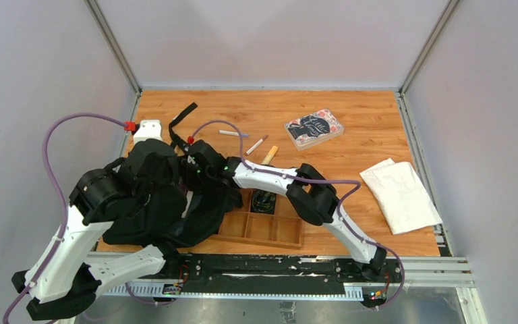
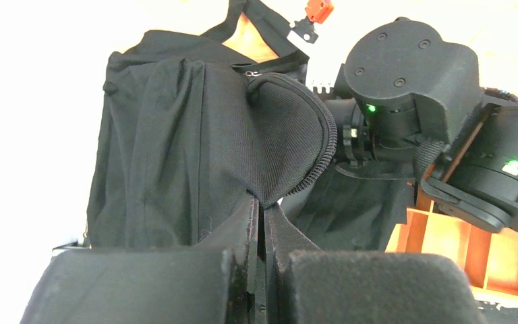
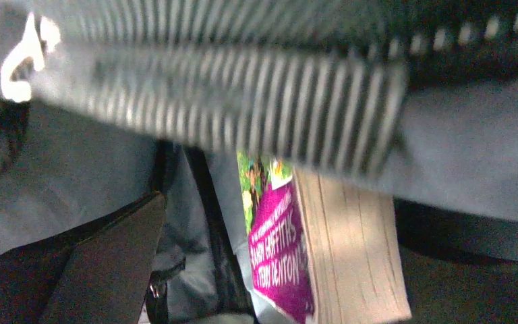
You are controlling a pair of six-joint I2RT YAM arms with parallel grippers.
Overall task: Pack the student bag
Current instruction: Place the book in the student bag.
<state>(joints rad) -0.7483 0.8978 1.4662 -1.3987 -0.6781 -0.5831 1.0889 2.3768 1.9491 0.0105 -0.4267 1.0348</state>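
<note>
**At the tabletop's (image 1: 351, 162) near-left corner: bag mouth pinned up, right arm reaching in**

Near the left arm's base we see the student bag (image 1: 199, 219) slumped in a heap, its right side against the wooden tray (image 1: 270, 228). The left fingers (image 2: 141, 287) are clenched on a fold of its fabric, squeezed flat between the pads. We judge this lifts the rim so the floppy mouth doesn't collapse.

The right arm (image 1: 270, 177) reaches across, with its wrist buried in the opening. The right fingers are wide open, not clenched, though the wrist view is mostly blur. That view shows a paperback (image 3: 340, 250) inside the bag, page edges toward us. It has a glossy magenta cover and a cream page block, and it sits under a zipper (image 3: 209, 88) with coarse ribbed teeth.

The bag cloth is matte woven black, soft with no stiffness, and the flap edge curls. The tray is rigid pale wood with square cells.

Out on the orange wood-grain lie a floral-cover book (image 1: 313, 128), three slim pens (image 1: 256, 144) and a flat white cloth (image 1: 399, 194). All are well apart from the bag and, we guess, not yet packed.
</note>
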